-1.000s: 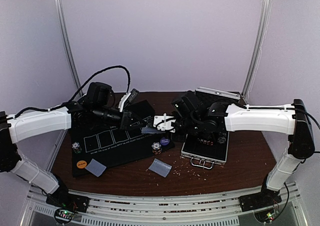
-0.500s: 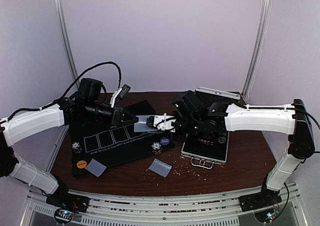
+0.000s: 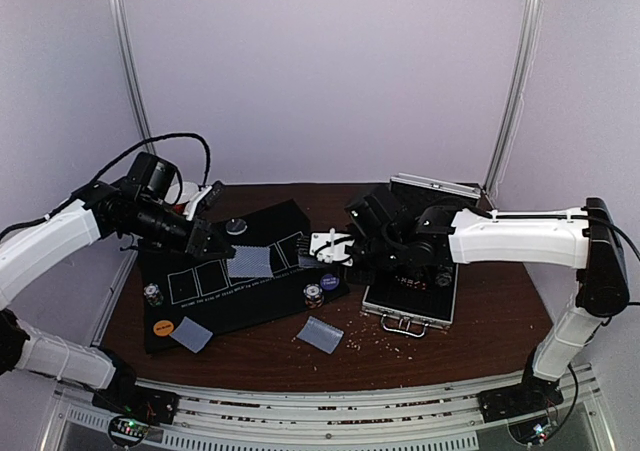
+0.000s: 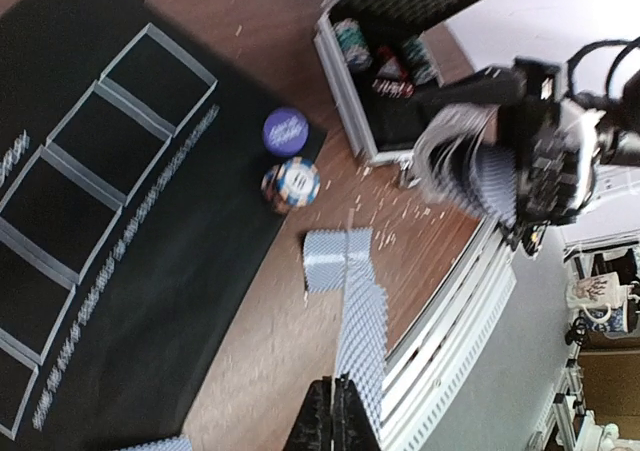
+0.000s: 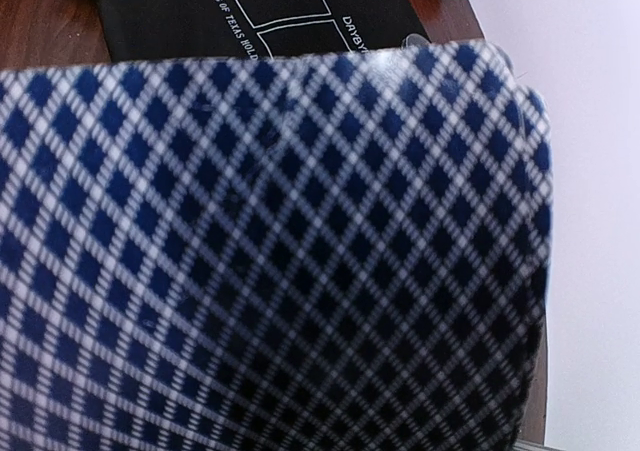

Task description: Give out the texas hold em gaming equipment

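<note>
Left pincer [image 3: 220, 250] is clenched on one grey-blue card [image 3: 250, 262], holding it over the middle of the black mat [image 3: 200, 306]. Nearest, at six o'clock on the bare wood, lies a loose card [image 3: 320, 333]. At eight o'clock a corner card [image 3: 190, 334] sits on the mat beside the orange button [image 3: 160, 325]. Farther in, a chip stack [image 3: 314, 294] stands just beside the purple button [image 3: 329, 282] at the mat's right edge. Right pincer [image 3: 332, 247], at three o'clock of the held card, grasps the deck [image 5: 270, 251], with the silver case [image 3: 410, 306] to its right.
</note>
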Action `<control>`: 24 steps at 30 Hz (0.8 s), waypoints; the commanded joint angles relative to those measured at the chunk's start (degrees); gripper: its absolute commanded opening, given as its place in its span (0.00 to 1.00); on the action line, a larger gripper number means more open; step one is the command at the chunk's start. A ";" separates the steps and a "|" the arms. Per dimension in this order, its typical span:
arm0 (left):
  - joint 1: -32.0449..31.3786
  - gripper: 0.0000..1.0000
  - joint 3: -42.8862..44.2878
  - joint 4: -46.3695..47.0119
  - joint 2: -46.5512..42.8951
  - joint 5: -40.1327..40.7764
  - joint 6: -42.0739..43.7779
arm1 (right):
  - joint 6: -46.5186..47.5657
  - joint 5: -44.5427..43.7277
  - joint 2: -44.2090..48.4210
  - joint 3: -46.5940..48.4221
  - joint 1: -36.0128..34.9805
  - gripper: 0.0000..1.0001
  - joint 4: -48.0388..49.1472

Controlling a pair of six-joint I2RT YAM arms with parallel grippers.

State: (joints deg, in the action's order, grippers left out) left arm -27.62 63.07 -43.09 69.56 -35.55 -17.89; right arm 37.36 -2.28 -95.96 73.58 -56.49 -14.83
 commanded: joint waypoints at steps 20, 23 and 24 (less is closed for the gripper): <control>0.29 0.00 -5.16 -24.59 5.75 25.89 5.52 | 0.60 0.97 1.37 -0.98 0.30 0.41 0.48; 0.37 0.00 -3.90 -24.84 7.95 28.43 6.41 | 0.67 0.88 1.48 -0.91 0.26 0.41 0.42; 0.34 0.00 -3.60 -24.92 8.61 29.34 6.79 | 0.65 0.88 1.48 -0.90 0.30 0.41 0.36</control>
State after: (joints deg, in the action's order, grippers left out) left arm -27.38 56.88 -66.59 76.16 -11.07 -13.30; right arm 37.80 -1.93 -95.96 72.88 -56.49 -14.83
